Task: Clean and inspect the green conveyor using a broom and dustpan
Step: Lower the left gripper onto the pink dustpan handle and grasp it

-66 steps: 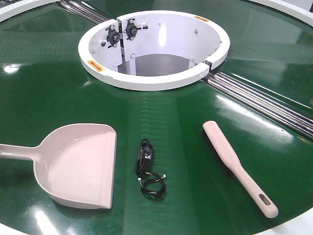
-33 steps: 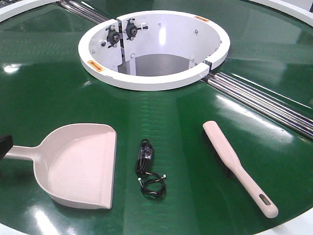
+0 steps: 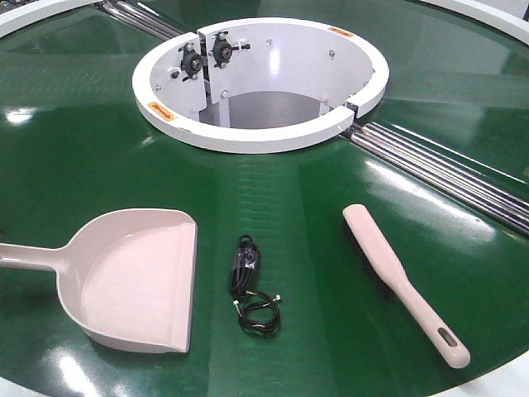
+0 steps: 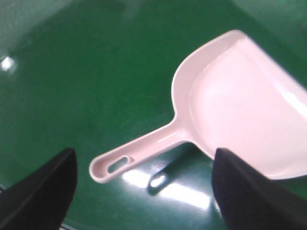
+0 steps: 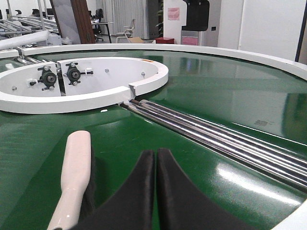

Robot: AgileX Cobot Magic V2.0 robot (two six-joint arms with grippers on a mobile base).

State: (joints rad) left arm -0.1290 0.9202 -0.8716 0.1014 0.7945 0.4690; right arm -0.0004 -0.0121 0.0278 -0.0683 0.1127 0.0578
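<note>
Left gripper (image 4: 145, 158) gone from front view, splayed over dustpan (image 4: 240, 110), right gripper (image 5: 156, 160) closed, empty

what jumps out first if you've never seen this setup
The glossy green conveyor fills the view, with a big white ring housing at top centre and silver rollers running off to its right. Nearer the camera lie a pale dustpan on the left, a small black cable in the middle and the broom on the right. The left gripper hangs open over the dustpan's handle.
</note>
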